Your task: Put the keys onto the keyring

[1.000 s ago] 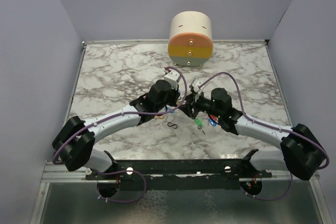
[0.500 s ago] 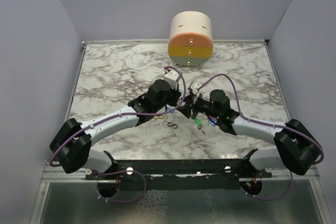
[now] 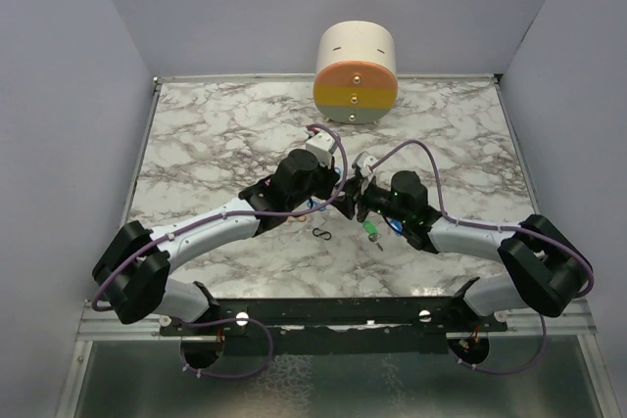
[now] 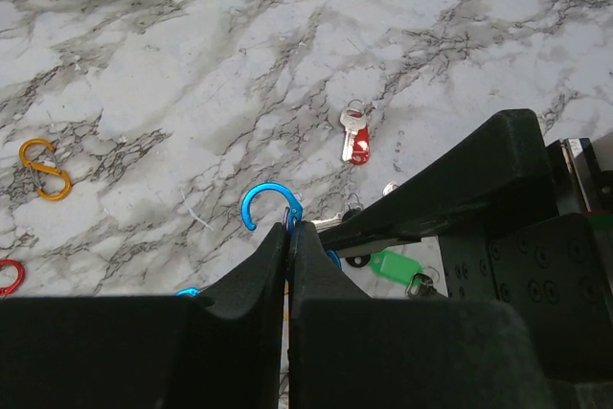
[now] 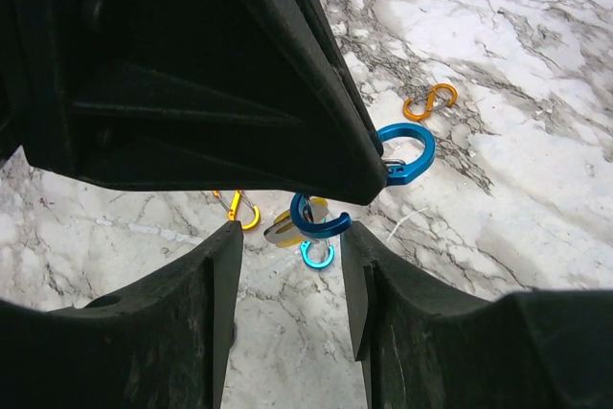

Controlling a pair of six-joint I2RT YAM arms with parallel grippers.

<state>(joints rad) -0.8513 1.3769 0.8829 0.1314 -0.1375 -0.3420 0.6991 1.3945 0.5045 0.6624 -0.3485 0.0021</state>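
The keys are not on the ring yet — the two you can read clearly lie loose on the table [image 4: 192, 64]. The red key [image 4: 354, 141] lies flat beyond the left fingertips and a little right of them. Its long axis runs nearly straight away from that camera, red end nearer. The green key [image 4: 395, 265] lies closer in, just beside and partly under the right arm, its metal end pointing toward the near edge in the top view. The right arm is plainly the nearer one to it.

The blue clip [image 4: 265, 206] serves as the ring, an S-shape held off the table. The left gripper [image 4: 289, 237] is clamped tight on its middle, so one hook pokes out past the fingertips. From the right wrist you see both hooks. The lower one hangs in line with the gap of the right gripper [image 5: 289, 241], just ahead of its fingertips, and those jaws stand apart, gripping nothing. A yellow piece [image 5: 283, 229] shows just behind that lower hook — I can't tell whether it is a key head.

So the coming move turns on the right jaws: they face the clip, while the green key lies below and behind them. An orange clip [image 4: 43, 168] lies well off to the side.
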